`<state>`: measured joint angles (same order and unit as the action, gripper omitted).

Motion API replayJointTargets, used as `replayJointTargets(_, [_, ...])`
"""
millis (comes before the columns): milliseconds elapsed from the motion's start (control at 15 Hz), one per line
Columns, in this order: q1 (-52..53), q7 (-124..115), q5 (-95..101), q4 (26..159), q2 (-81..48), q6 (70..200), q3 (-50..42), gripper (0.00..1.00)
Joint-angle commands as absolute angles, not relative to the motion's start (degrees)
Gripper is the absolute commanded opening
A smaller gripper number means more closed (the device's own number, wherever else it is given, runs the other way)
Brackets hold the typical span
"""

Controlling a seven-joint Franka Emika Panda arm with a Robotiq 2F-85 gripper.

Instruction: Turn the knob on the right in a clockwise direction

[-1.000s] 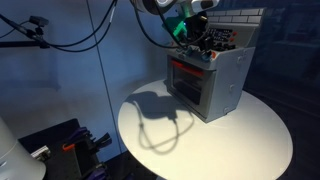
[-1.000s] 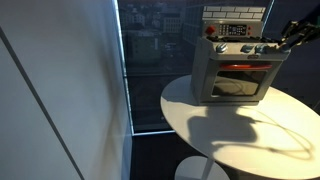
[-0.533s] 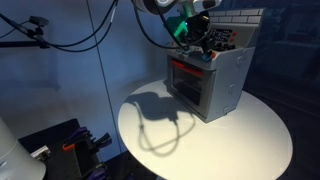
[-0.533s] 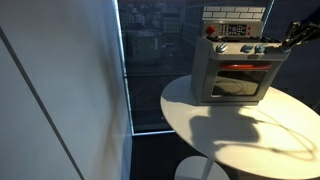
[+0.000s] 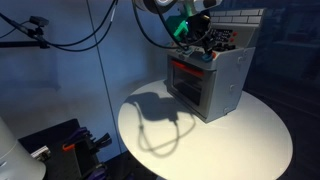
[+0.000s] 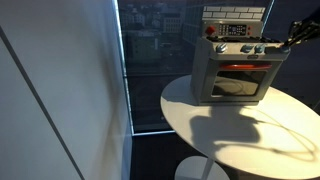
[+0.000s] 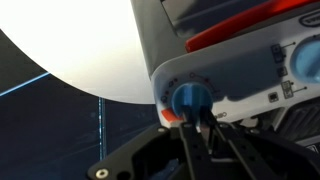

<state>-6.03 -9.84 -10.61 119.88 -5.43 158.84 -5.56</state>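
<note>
On the lower edge of the control strip of the toy oven (image 7: 200, 40), at its corner, sits the blue knob (image 7: 190, 97), round and facing the wrist camera. The claw (image 7: 197, 122) comes up from the bottom of that view, its two dark fingers (image 7: 186, 140) drawn close together and meeting the knob's underside, so it reads as pinched onto the knob rather than spread. Just beside the knob along the strip are paler controls (image 7: 303, 62), and above them runs a red bar (image 7: 240, 30) across the oven front.

In both exterior views the claw (image 6: 284, 42) (image 5: 203, 40) sits at the upper end of the oven's face, against the row of controls; the knob itself is small but can be picked out there. The oven (image 6: 232, 72) (image 5: 208, 85) is a grey box with a dark door window (image 6: 238, 70) and a raised back panel (image 6: 236, 28) carrying a red button (image 6: 210, 30).

It stands toward the back of a round white worktop (image 6: 250, 145) (image 5: 235, 145), where the arm throws a dark shadow (image 5: 160, 115). Beyond, black cables (image 5: 70, 40) hang against a blue wall, and a window (image 6: 150, 55) shows city buildings.
</note>
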Motion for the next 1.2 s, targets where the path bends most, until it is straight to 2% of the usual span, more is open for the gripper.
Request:
replayJointTargets(0, [-6.08,-11.40,-11.72,119.24,-5.38,158.77,-5.71,0.06])
replayJointTargets(1133, [-6.43,-19.90,-23.38,119.83,-3.53,155.43,-5.85,0.06])
